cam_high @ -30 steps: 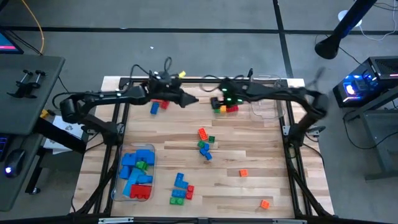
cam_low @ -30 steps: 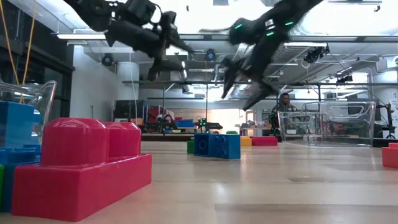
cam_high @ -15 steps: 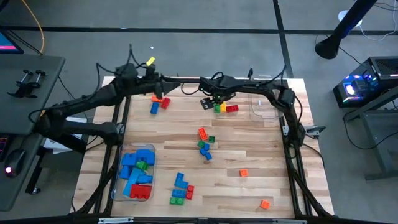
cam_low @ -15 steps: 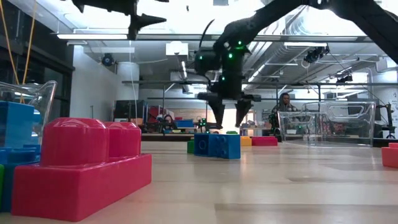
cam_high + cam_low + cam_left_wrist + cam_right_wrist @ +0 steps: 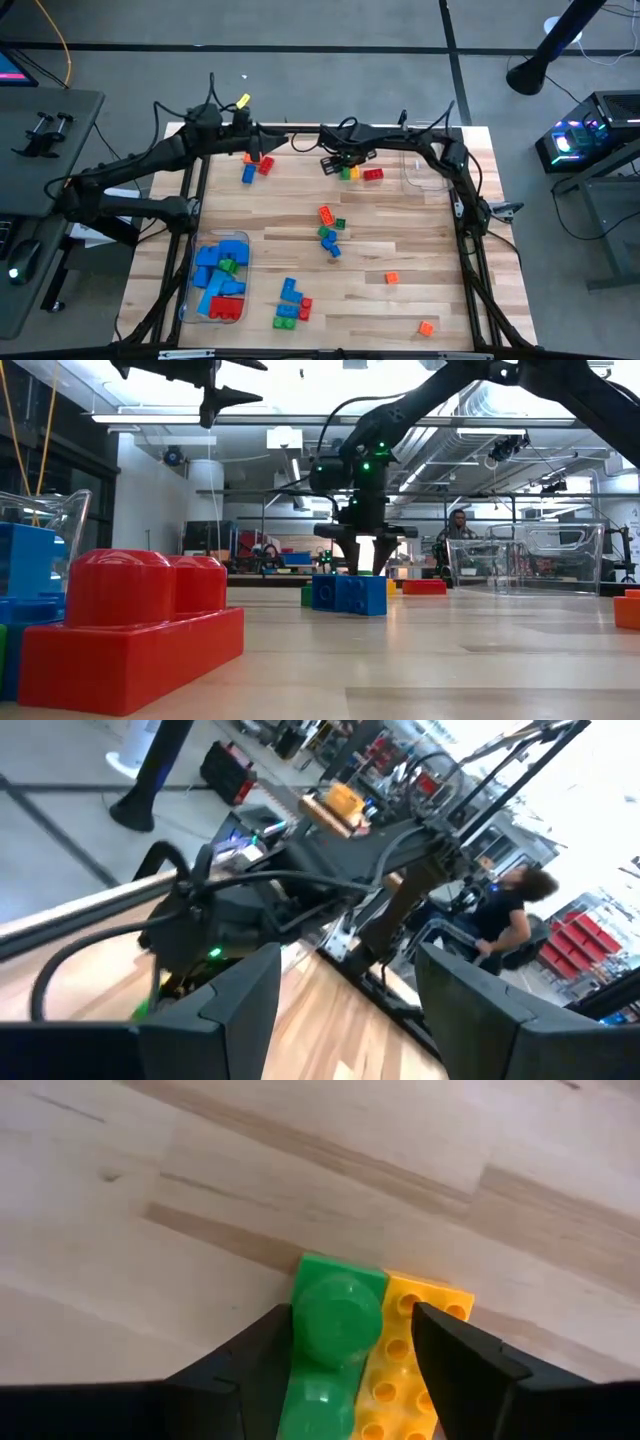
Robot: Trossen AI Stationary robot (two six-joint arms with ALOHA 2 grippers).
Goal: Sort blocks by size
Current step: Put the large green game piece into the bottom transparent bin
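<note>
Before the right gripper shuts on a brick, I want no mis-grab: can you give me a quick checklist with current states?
1. Right gripper centred over the green brick: ok, a finger on each side.
2. Fingers still apart: ok, gaps show beside the brick.
3. Yellow brick out of the grip: not ok, it sits against the green one, under one finger.
4. Red brick out of the way: ok, beside the cluster.
5. Left gripper out of the way: ok, raised, open, near the table's far left edge.
6. Clear tub free: ok, clear of the gripper.

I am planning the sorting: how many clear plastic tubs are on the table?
2. One tub lies at the high view's lower left, holding blocks; the other tub stands at the upper right.
</note>
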